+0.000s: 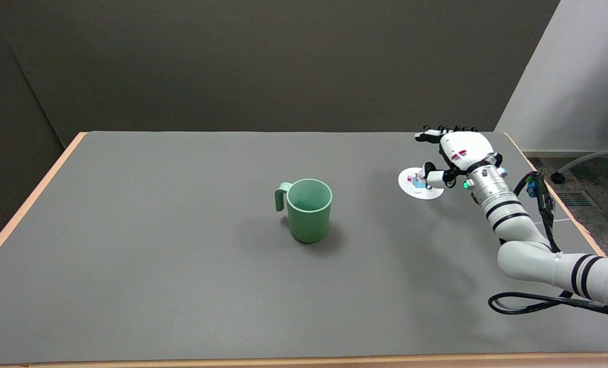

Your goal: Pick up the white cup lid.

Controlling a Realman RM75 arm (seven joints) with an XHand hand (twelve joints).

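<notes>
The white cup lid lies flat on the grey table at the right, with a small coloured figure on top of it. My right hand is over the lid's right side, palm turned down and fingers stretched out toward the far edge of the table. Its thumb reaches down beside the figure on the lid; whether it touches is too small to tell. Nothing is held in the hand.
A green mug with its handle to the left stands near the table's middle. A black cable loop lies by my right arm near the front right. The table's right edge runs close behind the hand.
</notes>
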